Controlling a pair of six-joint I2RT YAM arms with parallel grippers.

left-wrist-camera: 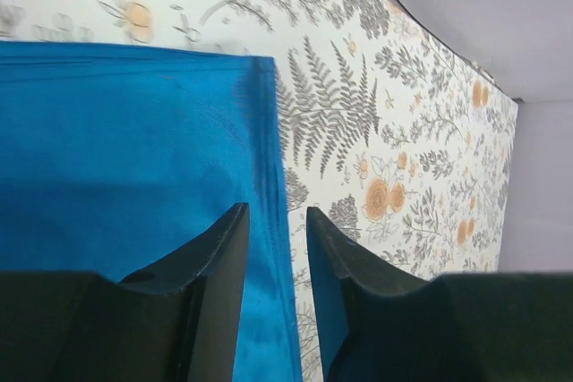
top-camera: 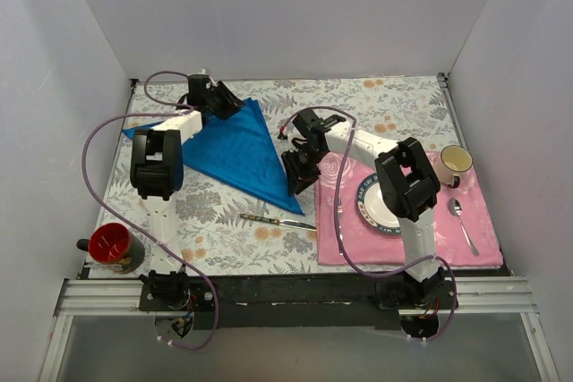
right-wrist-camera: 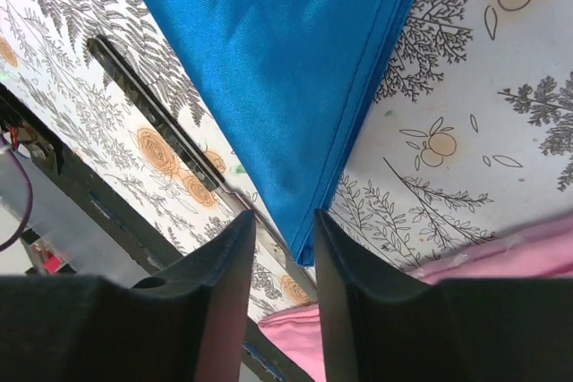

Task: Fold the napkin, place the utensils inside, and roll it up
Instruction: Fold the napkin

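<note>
Napkin [top-camera: 235, 145] triangle whole overhead only; left end effector [left-wrist-camera: 276, 212], right end effector [right-wrist-camera: 285, 216] narrowly parted.

A pink placemat [top-camera: 488, 237] lies at the near right corner of the floral-covered counter [top-camera: 215, 221]. It bears a blue-rimmed plate [top-camera: 369, 207], a spoon [top-camera: 463, 222] and, at its far edge, a cream mug [top-camera: 455, 162]. A red cup [top-camera: 111, 243], perhaps dark-handled, stands at the near left corner.

I count one blue napkin [top-camera: 235, 148], one knife [top-camera: 277, 220], one spoon [top-camera: 462, 221], one plate [top-camera: 369, 204], one pink placemat [top-camera: 349, 241], and two cups: a red cup [top-camera: 112, 244] and a cream mug [top-camera: 455, 162].
</note>
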